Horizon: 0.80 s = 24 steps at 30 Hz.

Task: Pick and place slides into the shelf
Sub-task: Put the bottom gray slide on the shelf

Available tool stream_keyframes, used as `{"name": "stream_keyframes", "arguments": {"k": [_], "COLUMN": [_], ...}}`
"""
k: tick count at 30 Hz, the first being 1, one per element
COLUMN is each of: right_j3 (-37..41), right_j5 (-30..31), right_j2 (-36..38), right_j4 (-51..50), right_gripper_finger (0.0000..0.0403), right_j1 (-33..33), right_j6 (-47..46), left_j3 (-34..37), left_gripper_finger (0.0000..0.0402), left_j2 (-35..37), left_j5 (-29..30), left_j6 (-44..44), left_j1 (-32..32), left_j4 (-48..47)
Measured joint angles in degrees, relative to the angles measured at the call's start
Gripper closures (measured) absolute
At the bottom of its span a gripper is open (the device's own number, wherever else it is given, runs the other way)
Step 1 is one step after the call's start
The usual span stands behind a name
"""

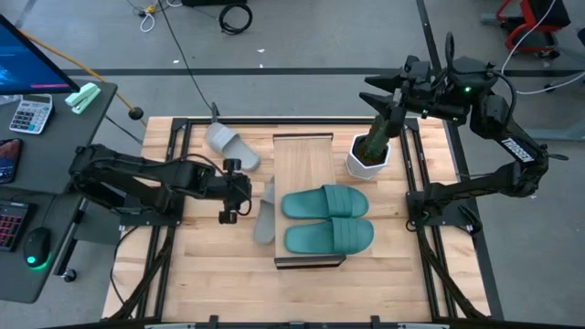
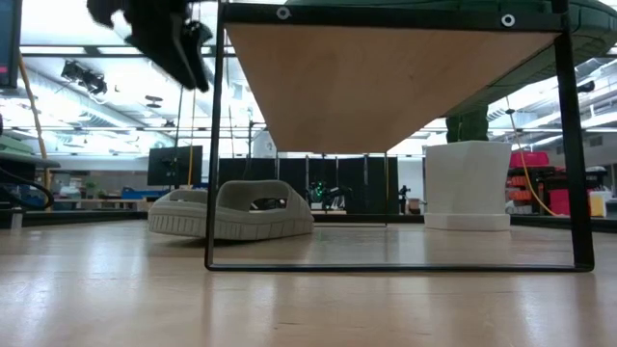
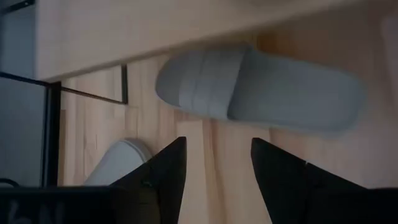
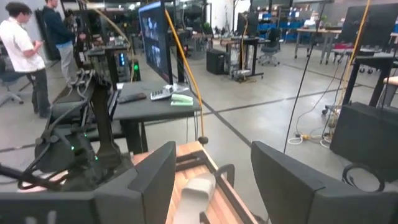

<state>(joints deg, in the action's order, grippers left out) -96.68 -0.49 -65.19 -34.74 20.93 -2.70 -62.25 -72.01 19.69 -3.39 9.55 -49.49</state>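
High view: left fingers spread, empty, above grey slide on counter beside shelf; likely light, rubbery, best pinched across strap; right fingers parted, idle.

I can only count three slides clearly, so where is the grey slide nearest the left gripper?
In the high view, that grey slide lies on the tabletop against the shelf's left edge, beside the teal slides, just right of the left gripper.
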Motion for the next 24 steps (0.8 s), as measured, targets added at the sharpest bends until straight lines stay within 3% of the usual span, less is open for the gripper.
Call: {"name": "stream_keyframes", "arguments": {"k": [12,24], "right_j3": [0.0,0.0], "right_j5": [-0.92,-0.9], "right_j2": [0.0,0.0], "right_j4": [-6.13,-6.18], "right_gripper_finger": [0.0188,0.0188], "right_j1": [-0.11,-0.11], "right_j6": [0.83,-0.24], "left_j3": [14.8,23.38], "left_gripper_finger": [0.0223,0.021], "left_j2": [-0.02,0.0], "left_j5": [1.45,-1.41], "left_j6": [-16.54,-16.78], "left_j1": [-3.3,-4.29], "left_j4": [19.24,34.56]}}
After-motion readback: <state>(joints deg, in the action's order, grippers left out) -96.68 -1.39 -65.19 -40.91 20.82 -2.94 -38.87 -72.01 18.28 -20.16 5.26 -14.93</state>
